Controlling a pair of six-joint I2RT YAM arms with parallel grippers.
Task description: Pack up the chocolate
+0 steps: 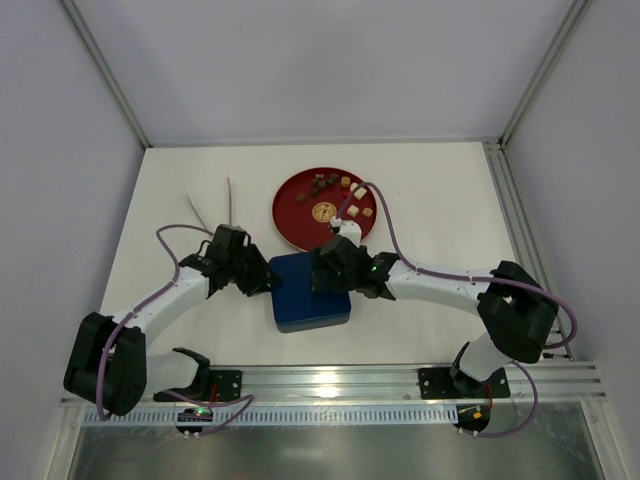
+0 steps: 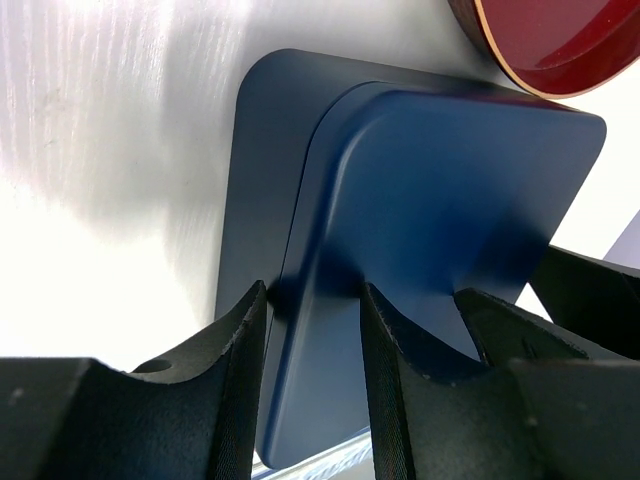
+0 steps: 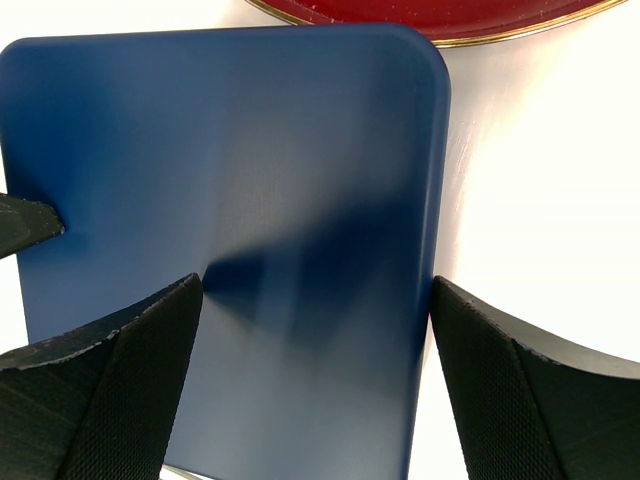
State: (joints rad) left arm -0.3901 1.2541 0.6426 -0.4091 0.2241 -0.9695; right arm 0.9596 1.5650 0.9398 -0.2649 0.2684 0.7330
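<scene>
The chocolate [image 1: 335, 188], small dark brown and cream pieces, lies on the far part of a red plate [image 1: 288, 218] with a gold emblem [image 1: 324, 211]. In front of it sits a dark blue box; its lid [image 1: 305, 300] [image 2: 450, 190] [image 3: 250, 150] looks raised off the base [image 2: 260, 180] on the left. My left gripper [image 1: 265, 280] [image 2: 315, 290] is shut on the lid's left edge, one finger at the side wall, the other on top. My right gripper [image 1: 335, 272] [image 3: 315, 290] stands open over the lid's right part, one finger on top, one just outside the right edge.
The red plate's rim [image 2: 540, 75] [image 3: 440, 25] lies just beyond the box. A purple cable [image 1: 385, 215] arches over the plate's right side. Two thin sticks [image 1: 228, 200] lie at the left back. A metal rail [image 1: 400, 380] runs along the near edge.
</scene>
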